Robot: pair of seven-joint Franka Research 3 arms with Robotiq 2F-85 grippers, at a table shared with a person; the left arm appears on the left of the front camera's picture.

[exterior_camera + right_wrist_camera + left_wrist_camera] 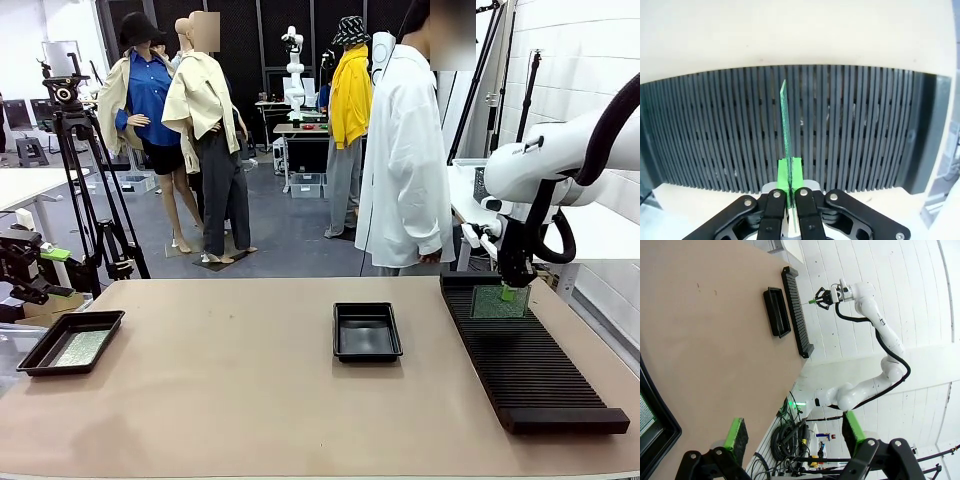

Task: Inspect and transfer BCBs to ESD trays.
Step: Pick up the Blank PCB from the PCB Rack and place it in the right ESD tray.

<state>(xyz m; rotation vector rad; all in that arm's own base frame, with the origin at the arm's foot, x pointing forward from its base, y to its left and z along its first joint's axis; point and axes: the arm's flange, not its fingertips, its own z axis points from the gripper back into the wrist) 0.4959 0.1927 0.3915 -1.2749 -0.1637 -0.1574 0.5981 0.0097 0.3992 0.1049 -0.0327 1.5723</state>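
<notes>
My right gripper [512, 291] is shut on the top edge of a green BCB [499, 302] that hangs upright above the long black slotted rack [530, 365] at the right. In the right wrist view the BCB [785, 125] is edge-on between the shut green pads [790, 172], over the rack's slots [865, 130]. One black ESD tray [367, 352] lies at the table's middle with nothing in it. A second ESD tray [40, 360] at the far left holds a flat BCB [82, 347]. My left gripper [795, 430] is open, beside that tray [667, 432].
A person in a white shirt [405, 150] stands at the far side, behind the rack's far end. A camera tripod [75, 160] stands past the table's left corner. Bare tabletop [220, 380] stretches between the two trays.
</notes>
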